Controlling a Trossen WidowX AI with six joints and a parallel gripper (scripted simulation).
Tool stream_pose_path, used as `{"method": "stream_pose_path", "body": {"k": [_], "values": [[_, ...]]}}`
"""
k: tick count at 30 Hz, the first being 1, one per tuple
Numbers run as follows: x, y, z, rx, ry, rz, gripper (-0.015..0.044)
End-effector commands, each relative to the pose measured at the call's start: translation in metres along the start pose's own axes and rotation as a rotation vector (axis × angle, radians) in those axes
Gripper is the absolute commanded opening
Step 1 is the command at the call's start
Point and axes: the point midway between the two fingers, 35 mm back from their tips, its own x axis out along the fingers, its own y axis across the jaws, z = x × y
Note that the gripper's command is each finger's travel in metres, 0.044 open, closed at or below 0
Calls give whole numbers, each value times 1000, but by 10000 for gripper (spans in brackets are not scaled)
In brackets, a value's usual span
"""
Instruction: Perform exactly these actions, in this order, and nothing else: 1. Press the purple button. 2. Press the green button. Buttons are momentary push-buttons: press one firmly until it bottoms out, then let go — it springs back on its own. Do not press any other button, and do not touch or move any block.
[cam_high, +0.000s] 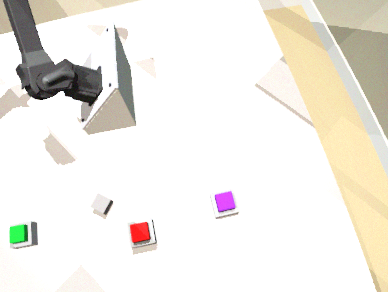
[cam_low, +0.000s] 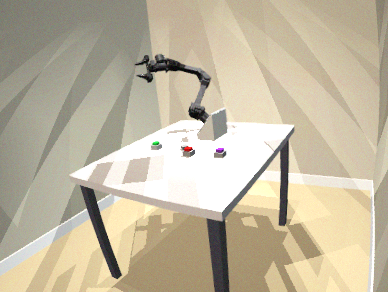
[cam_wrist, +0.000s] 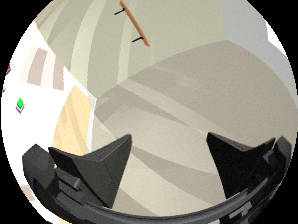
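The purple button (cam_high: 225, 201) (cam_low: 220, 150) sits on a pale square base, right of the red button. The green button (cam_high: 18, 233) (cam_low: 156, 143) (cam_wrist: 20, 103) sits on a similar base at the far left in the top view and near the left edge of the wrist view. Both caps stand up from their bases. My gripper (cam_low: 141, 70) (cam_wrist: 170, 137) is open and empty. It is raised high above the table, far from both buttons, and points sideways toward the wall. The fingers are out of frame in the top view.
A red button (cam_high: 140, 232) (cam_low: 188, 149) stands between the purple and green ones. A small grey block (cam_high: 102, 204) lies behind it, to its left in the top view. A large pale wedge-shaped panel (cam_high: 125, 80) (cam_low: 219, 124) stands by the arm's base on the white table (cam_high: 190, 140) (cam_low: 175, 185).
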Motion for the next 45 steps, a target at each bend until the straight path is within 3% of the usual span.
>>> {"method": "stream_pose_path", "body": {"k": [1,12,22,34,45], "values": [[55,46,13,250,-73,186,400],[146,170,105,734,-123,706,400],[156,276,227,945,17,1177,400],[84,383,365,906,382,1575,400],[-39,464,447,672,782,1627,400]]}}
